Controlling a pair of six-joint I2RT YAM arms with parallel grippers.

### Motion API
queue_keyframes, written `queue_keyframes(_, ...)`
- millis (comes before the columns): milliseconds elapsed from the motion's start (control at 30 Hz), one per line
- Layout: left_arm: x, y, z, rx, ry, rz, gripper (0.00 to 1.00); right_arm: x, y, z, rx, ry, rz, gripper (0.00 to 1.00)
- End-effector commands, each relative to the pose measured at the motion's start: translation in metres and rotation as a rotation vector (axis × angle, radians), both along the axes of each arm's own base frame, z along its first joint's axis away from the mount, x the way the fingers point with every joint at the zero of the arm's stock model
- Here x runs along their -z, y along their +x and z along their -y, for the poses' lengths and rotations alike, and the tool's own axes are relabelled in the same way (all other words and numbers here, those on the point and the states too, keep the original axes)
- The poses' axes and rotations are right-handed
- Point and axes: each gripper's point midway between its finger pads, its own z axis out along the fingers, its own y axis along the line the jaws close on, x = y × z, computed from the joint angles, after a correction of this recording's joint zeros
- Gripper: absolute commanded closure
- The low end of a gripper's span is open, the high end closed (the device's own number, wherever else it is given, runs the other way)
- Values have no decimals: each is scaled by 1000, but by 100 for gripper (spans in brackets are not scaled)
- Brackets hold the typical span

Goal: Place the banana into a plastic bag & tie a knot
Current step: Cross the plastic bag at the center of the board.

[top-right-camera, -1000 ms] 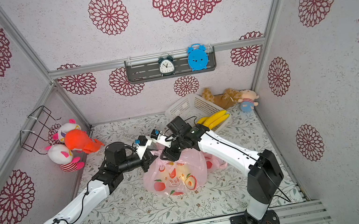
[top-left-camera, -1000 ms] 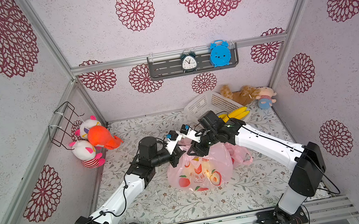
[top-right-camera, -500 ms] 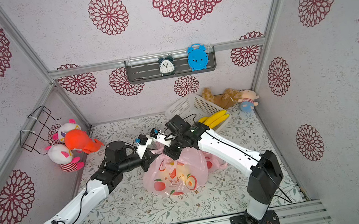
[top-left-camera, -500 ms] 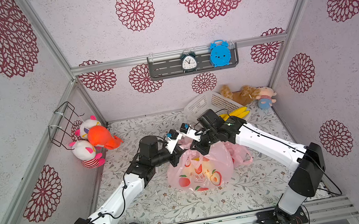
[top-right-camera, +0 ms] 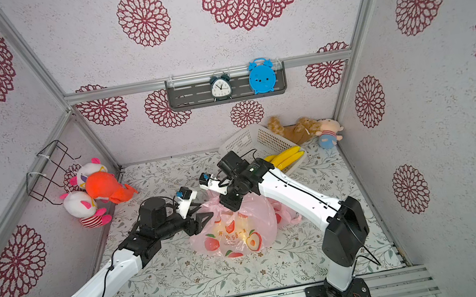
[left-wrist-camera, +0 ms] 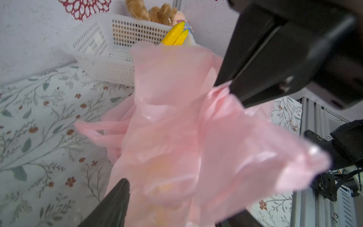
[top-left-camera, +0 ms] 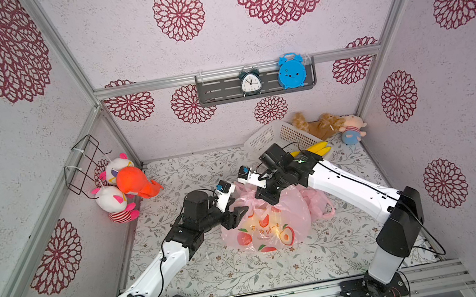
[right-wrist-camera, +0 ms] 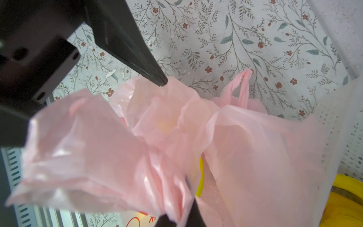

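The pink plastic bag point(top-left-camera: 271, 227) point(top-right-camera: 238, 234) with fruit prints lies mid-table, its top bunched up. A banana point(right-wrist-camera: 200, 176) shows yellow through the film. My left gripper point(top-left-camera: 241, 212) point(left-wrist-camera: 176, 212) is open at the bag's upper left; its fingers point(left-wrist-camera: 117, 200) stand wide apart on either side of loose plastic. My right gripper point(top-left-camera: 271, 197) point(right-wrist-camera: 176, 216) is shut on a twisted strip of the bag point(left-wrist-camera: 176, 127) at its top. In the left wrist view the right gripper's fingertips point(left-wrist-camera: 227, 86) pinch the pink film. One bag handle point(right-wrist-camera: 243, 88) hangs free.
A white basket point(top-left-camera: 274, 140) point(top-right-camera: 248, 141) with more bananas point(top-left-camera: 315, 150) point(top-right-camera: 287, 155) stands at the back right, close behind my right arm. Plush toys lie at back right point(top-left-camera: 353, 131) and left point(top-left-camera: 125, 184). A second pink bag point(top-left-camera: 318, 204) lies beside the first.
My left gripper has opened and let go of the bag's plastic. My right gripper closed on the bag's top and has stayed shut. Both arms hardly moved.
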Motion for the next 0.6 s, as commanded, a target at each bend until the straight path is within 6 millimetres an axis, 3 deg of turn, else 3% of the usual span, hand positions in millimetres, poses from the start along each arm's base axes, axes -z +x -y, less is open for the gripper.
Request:
queue_keyframes(0, -1, 3, -6, -72, -70, 22, 27, -17, -8, -2, -43, 42, -7, 100)
queue_keyframes(100, 8, -1, 0, -49, -88, 16, 24, -23, -11, -5, -53, 66, -16, 100)
queue_keyframes(300, 2, -1, 21, 23, -129, 40, 20, -31, -14, -7, -54, 96, -25, 100)
queue_keyframes(467, 9, 18, 31, -23, -106, 57, 19, -36, -17, -9, -54, 121, -38, 100)
queue_keyframes(567, 10, 33, 27, -108, -104, 88, 22, -36, -19, -7, -53, 120, -45, 100)
